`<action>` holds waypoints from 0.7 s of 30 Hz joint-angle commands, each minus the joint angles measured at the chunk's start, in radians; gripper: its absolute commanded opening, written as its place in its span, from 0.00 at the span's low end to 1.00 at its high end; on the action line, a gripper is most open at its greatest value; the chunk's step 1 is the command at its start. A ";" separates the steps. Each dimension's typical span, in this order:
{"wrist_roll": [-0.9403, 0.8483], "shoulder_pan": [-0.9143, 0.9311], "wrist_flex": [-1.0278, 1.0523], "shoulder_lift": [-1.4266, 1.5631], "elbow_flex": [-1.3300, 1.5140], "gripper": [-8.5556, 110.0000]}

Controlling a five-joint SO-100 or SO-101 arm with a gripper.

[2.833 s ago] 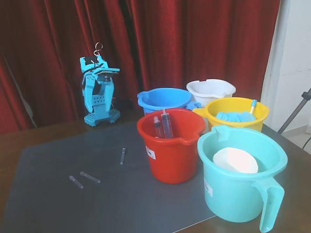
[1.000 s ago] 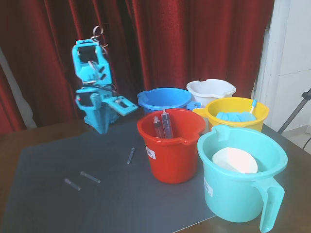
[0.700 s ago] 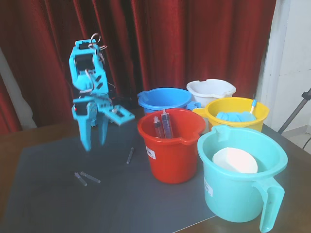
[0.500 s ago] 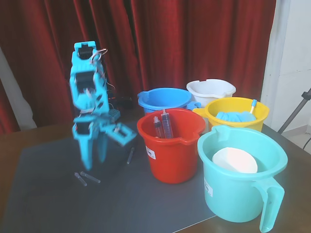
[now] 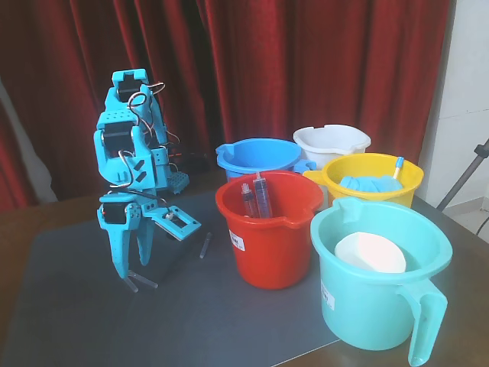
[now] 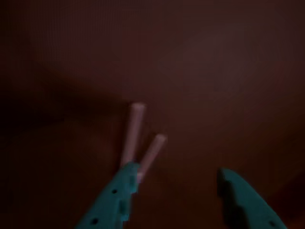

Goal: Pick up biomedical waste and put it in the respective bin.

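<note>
**Two tubes at my fingertips**

Two thin tubes lie on the grey mat, touching near my left fingertip in the wrist view. My gripper stands over them with fingers apart, nothing between. A third tube lies nearer the red bucket.
</note>
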 commanded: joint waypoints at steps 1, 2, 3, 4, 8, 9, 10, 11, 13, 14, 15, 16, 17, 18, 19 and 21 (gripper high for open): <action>-0.031 -0.008 0.052 0.028 -0.037 0.22; -0.035 -0.008 0.063 0.028 -0.032 0.22; -0.037 -0.008 0.072 0.029 -0.029 0.22; -0.037 -0.008 0.081 0.029 -0.028 0.22; -0.034 -0.008 0.087 0.029 -0.026 0.22; -0.035 -0.008 0.084 0.029 -0.026 0.22; -0.035 -0.008 0.081 0.029 -0.026 0.22; -0.034 -0.008 0.080 0.029 -0.026 0.22; -0.035 -0.008 0.077 0.018 -0.032 0.22; -0.037 -0.008 0.074 0.017 -0.037 0.22; -0.040 -0.008 0.061 0.017 -0.034 0.22; -0.044 -0.008 0.049 0.017 -0.029 0.22; -0.051 -0.008 0.043 0.015 -0.028 0.22; -0.057 -0.008 0.041 0.014 -0.032 0.22; -0.064 -0.006 0.040 0.014 -0.038 0.22; -0.078 -0.006 0.011 0.011 -0.032 0.22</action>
